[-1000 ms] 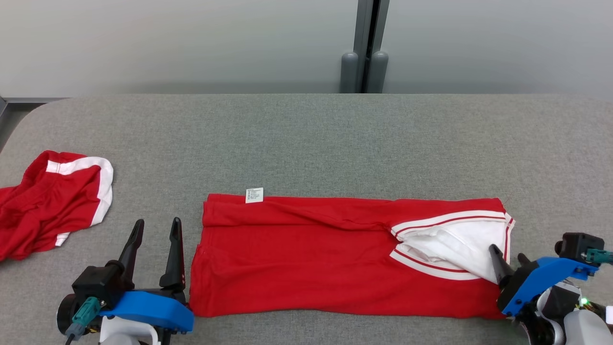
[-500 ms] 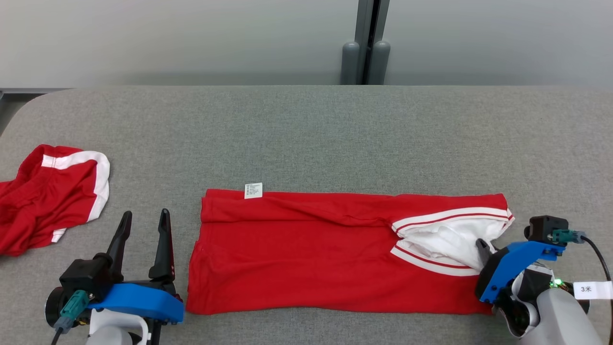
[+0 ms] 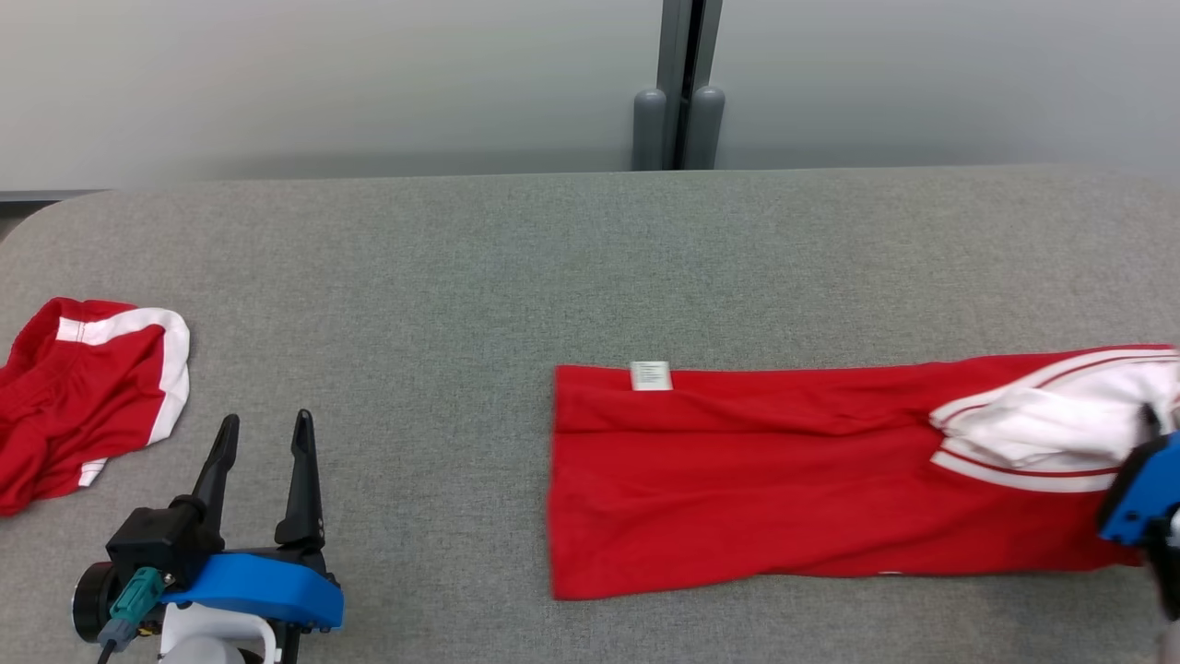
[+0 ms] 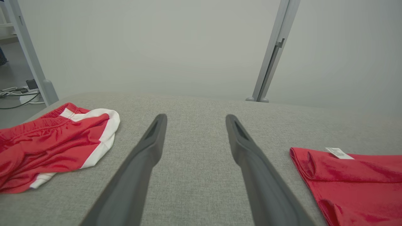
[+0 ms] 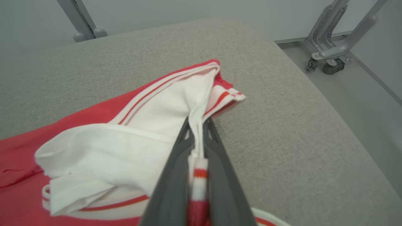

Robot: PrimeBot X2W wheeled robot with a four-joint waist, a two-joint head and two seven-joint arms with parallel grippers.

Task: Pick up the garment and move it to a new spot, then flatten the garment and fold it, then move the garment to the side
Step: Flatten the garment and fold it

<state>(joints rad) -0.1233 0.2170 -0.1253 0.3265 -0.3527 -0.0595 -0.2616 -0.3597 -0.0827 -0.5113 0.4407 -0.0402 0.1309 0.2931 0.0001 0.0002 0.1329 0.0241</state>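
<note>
Here, a crumpled red spare garment (image 3: pixel 88 387) lies far left on the grey table (image 3: pixel 553 258). Near it the left gripper (image 3: pixel 265 420) rests empty, fingers spread wide. The folded red garment (image 3: pixel 784 480) stretches left to right over the table's right half, well apart from that gripper. The right gripper (image 5: pixel 197 121) pinches its white-striped right end, so that arm likely leads.

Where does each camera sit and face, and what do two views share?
Head view: on the head, looking down at the table and folded garment; open left gripper lower left.
Left wrist view: along the left gripper's fingers, toward the wall.
Right wrist view: along the right gripper, shut on the garment's white trim.
Shared: head and left wrist views both show the crumpled red-and-white cloth.
</note>
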